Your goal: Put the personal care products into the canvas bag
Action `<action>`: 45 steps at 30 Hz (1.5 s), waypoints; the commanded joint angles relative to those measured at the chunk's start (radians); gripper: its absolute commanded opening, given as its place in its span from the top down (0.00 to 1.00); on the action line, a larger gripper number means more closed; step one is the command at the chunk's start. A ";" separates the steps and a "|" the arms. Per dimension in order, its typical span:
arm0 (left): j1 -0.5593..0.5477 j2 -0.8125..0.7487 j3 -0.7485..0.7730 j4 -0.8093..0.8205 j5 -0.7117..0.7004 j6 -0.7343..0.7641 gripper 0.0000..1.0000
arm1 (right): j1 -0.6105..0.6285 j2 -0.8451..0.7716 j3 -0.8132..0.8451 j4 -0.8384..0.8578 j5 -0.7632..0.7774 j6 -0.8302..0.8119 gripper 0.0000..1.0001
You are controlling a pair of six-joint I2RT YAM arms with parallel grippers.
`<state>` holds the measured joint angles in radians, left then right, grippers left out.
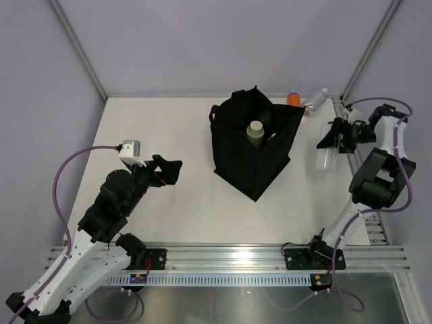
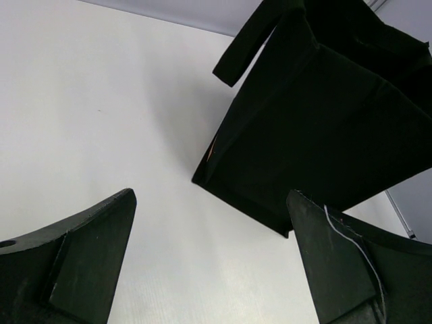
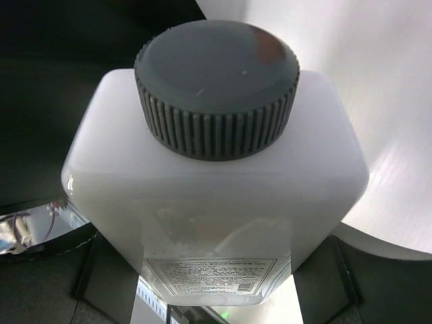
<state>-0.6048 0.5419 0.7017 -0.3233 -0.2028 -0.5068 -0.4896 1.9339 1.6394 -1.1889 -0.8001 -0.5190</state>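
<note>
The right gripper [image 1: 335,140] pinches a white bottle [image 1: 325,159] at the far right of the table [image 1: 155,128] in the top view. The bottle hangs down from the fingers, clear of the surface as far as this angle lets me judge. The bag [image 1: 236,152] stands upright in the middle, left of that bottle and apart from it. Its mouth is open and a green bottle [image 1: 256,133] stands inside. Behind the bag, at the far edge, an orange bottle [image 1: 294,99] and a clear bottle [image 1: 315,102] lie side by side. The left gripper [image 1: 169,170] is spread wide and holds nothing, near the bag on its left.

In the left wrist view the two fingers [image 2: 81,263] stand far apart over bare table. The bag fills the upper right, with one handle [image 2: 246,47] drooping at its left.

In the right wrist view the white bottle fills the frame, its grey ribbed cap [image 3: 216,88] toward the camera and a printed label [image 3: 216,273] low on its face. Dark fingers flank its lower sides.
</note>
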 commanded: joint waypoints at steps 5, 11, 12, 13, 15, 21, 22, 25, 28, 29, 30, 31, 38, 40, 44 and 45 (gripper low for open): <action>0.002 -0.029 0.054 -0.019 -0.076 0.020 0.01 | 0.008 -0.248 0.382 0.006 -0.289 0.236 1.00; 0.002 -0.046 0.058 -0.022 -0.093 0.022 0.01 | 0.143 -0.224 0.727 0.008 -0.252 0.309 1.00; 0.002 -0.048 0.055 -0.020 -0.093 0.016 0.01 | 0.216 -0.214 0.782 0.021 -0.207 0.309 1.00; 0.002 -0.048 0.051 -0.023 -0.093 0.010 0.01 | 0.255 -0.210 0.801 0.032 -0.183 0.309 1.00; 0.002 -0.051 0.048 -0.026 -0.086 -0.001 0.01 | 0.331 -0.201 0.821 0.067 -0.137 0.318 1.00; 0.002 -0.091 0.038 -0.065 -0.081 -0.053 0.01 | 0.624 -0.121 0.843 0.100 0.034 0.245 1.00; 0.002 -0.098 0.035 -0.074 -0.083 -0.067 0.01 | 0.652 -0.115 0.805 0.110 0.074 0.229 1.00; 0.002 -0.131 0.024 -0.089 -0.087 -0.091 0.01 | 0.738 -0.099 0.713 0.133 0.162 0.171 1.00; 0.002 -0.151 0.022 -0.126 -0.099 -0.107 0.01 | 0.783 -0.099 0.622 0.115 0.187 0.062 0.99; 0.002 -0.158 0.024 -0.138 -0.109 -0.107 0.01 | 0.793 -0.108 0.596 0.115 0.199 0.050 0.93; 0.002 -0.163 0.024 -0.149 -0.112 -0.108 0.01 | 0.795 -0.111 0.542 0.123 0.223 0.039 0.86; 0.002 -0.168 0.024 -0.161 -0.118 -0.108 0.01 | 0.795 -0.118 0.519 0.124 0.234 0.025 0.77; 0.002 -0.175 0.002 -0.138 -0.124 -0.104 0.01 | 0.795 -0.183 0.445 0.164 0.355 -0.006 0.01; 0.002 -0.158 0.004 -0.131 -0.122 -0.101 0.01 | 0.795 -0.197 0.448 0.189 0.374 0.003 0.00; 0.002 -0.134 0.010 -0.129 -0.118 -0.091 0.01 | 0.784 -0.228 0.488 0.229 0.407 0.046 0.00; 0.002 -0.132 0.010 -0.129 -0.116 -0.093 0.01 | 0.777 -0.231 0.516 0.247 0.407 0.057 0.00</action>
<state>-0.6044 0.3943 0.7097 -0.4934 -0.2955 -0.6029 0.3008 1.7760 2.0743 -1.0431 -0.4309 -0.4881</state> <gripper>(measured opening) 0.983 0.993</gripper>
